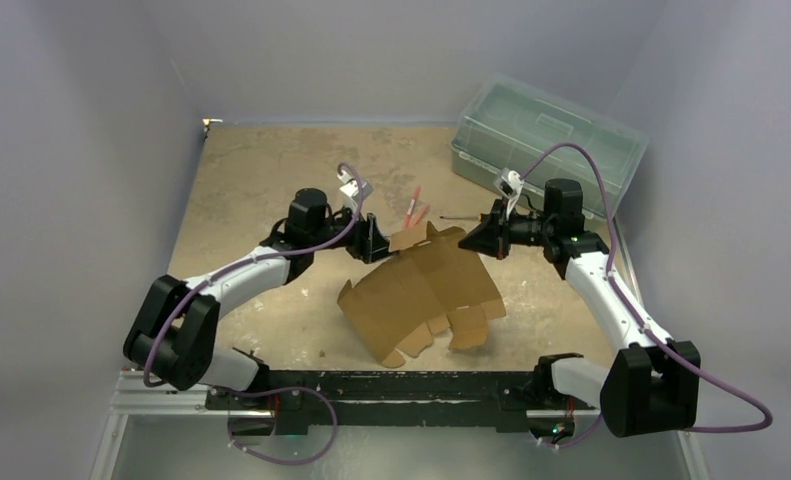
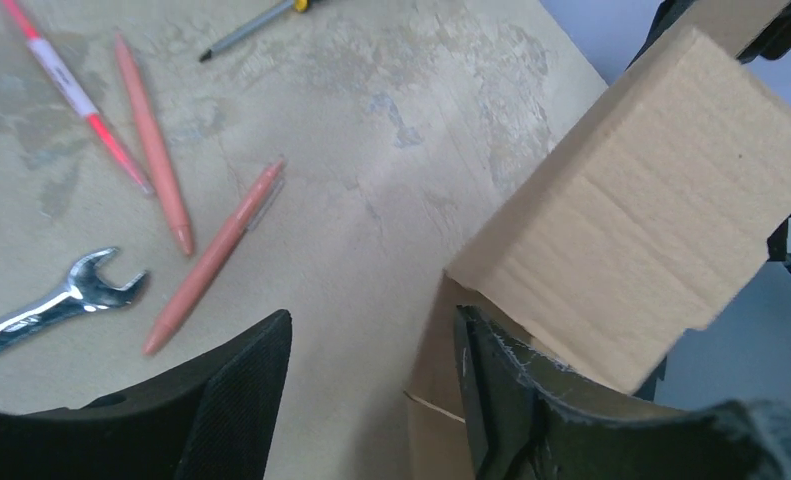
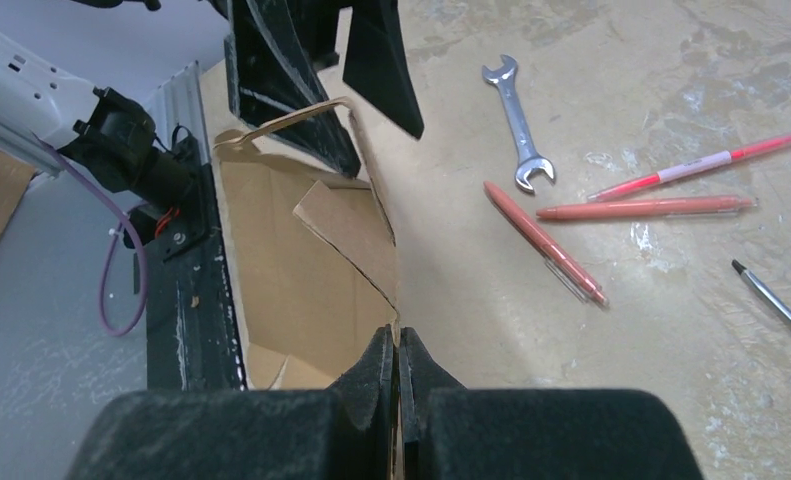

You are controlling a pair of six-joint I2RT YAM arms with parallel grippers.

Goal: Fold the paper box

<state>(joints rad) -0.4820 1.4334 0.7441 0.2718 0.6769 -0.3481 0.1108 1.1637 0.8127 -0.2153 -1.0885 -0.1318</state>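
The paper box (image 1: 421, 290) is a brown cardboard sheet, part folded, with its far edge lifted off the table between the two grippers. My right gripper (image 3: 398, 345) is shut on a thin upright wall of the paper box (image 3: 301, 270), pinching its edge at the fingertips. My left gripper (image 2: 371, 390) is open. Its right finger (image 2: 501, 390) rests against the cardboard, and a raised flap (image 2: 651, 210) stands just beyond it. In the right wrist view the left gripper's two fingers (image 3: 381, 60) stand on either side of the wall's far end.
Behind the box lie orange pens (image 2: 211, 260), a red-and-white pen (image 2: 61, 80), a wrench (image 2: 56, 305) and a screwdriver (image 2: 251, 25). A translucent green lidded bin (image 1: 546, 140) sits at the back right. Grey walls enclose the table.
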